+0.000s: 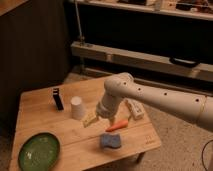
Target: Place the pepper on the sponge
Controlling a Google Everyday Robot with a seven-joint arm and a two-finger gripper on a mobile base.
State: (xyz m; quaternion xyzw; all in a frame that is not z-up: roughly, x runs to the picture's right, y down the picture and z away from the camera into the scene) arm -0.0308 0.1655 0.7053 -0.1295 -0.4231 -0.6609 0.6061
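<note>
Camera view: looks down at a small wooden table [35, 117] in the lower left half of the frame, with dark shelving behind.
Arm: white, perforated [155, 97], reaching in from the right edge and bending down over the middle of the table.
Gripper [90, 120]: tan-tipped, at the centre of the frame, well above the tabletop, just right of and below the white cup [77, 107], pointing down and to the left.
Gripper state: open; nothing seen gripped in it.
Pepper [116, 126]: orange-red, lying flat on the wood just right of the gripper, below the arm's wrist, tilted up to the right.
Sponge [110, 141]: blue-grey pad directly below the pepper, near the table's front edge; close to it, contact not clear.
Green plate [39, 150]: round, at the lower left corner of the table, well apart from the sponge.
Black upright block [58, 98]: left of the cup.
White boxy object [134, 108]: right of the wrist, partly hidden by it.
</note>
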